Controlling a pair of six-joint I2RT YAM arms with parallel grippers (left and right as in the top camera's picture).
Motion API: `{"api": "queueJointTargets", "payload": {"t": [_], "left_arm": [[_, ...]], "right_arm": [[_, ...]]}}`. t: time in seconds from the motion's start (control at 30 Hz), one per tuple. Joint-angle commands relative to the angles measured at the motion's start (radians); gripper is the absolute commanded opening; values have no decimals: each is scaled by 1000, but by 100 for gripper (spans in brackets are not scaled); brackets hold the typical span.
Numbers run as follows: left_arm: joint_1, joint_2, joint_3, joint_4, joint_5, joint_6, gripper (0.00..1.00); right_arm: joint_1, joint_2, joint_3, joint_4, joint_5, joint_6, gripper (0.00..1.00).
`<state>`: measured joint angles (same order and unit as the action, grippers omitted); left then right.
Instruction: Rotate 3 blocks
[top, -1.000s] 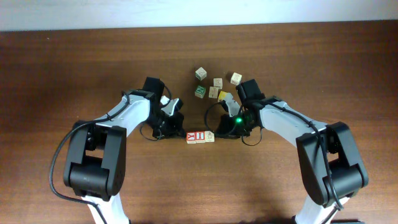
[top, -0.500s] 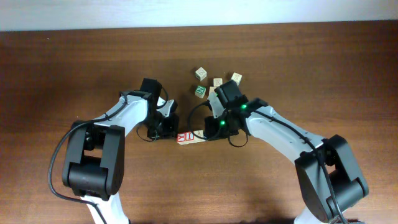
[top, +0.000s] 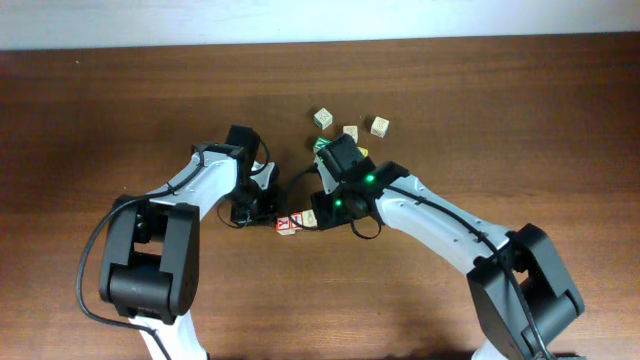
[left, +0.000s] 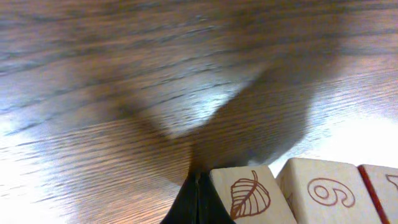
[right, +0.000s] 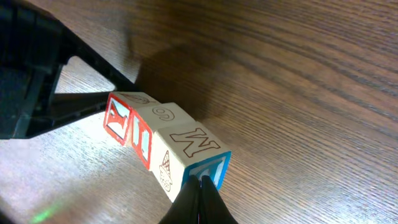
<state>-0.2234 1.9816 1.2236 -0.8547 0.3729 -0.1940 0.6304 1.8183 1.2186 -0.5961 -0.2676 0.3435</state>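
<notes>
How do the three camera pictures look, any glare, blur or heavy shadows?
Left wrist: far table soft, white glare low right, a broad shadow above the blocks. Right wrist: blocks sharp, glare on the wood lower left. Overhead: even light, crisp, a green lamp glowing on the right arm.

arms (top: 440, 215): white shells, black joints | cables (top: 90, 270): black | right-arm LED (top: 367, 181): green

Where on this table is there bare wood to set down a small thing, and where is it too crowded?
Free: the wood left of the left arm, the far corner right of the loose cubes, and the front between both arm bases. Crowded: the middle, around the block row.
</notes>
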Motion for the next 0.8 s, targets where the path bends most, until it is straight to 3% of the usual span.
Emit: {"api": "queueJointTargets", "payload": {"t": [0.0, 0.33, 0.5, 0.77], "left_arm": [[-25, -2, 1, 1, -38, -24, 0], [-26, -2, 1, 6, -76, -45, 0], [-32, -2, 1, 113, -116, -98, 0], [-106, -2, 1, 190, -233, -161, 0]], "right_arm": [[64, -11, 27, 29, -29, -5, 4], [16, 51, 27, 17, -70, 85, 4], [-56, 53, 27, -15, -79, 130, 4], [-153, 42, 35, -24, -168, 19, 4]]}}
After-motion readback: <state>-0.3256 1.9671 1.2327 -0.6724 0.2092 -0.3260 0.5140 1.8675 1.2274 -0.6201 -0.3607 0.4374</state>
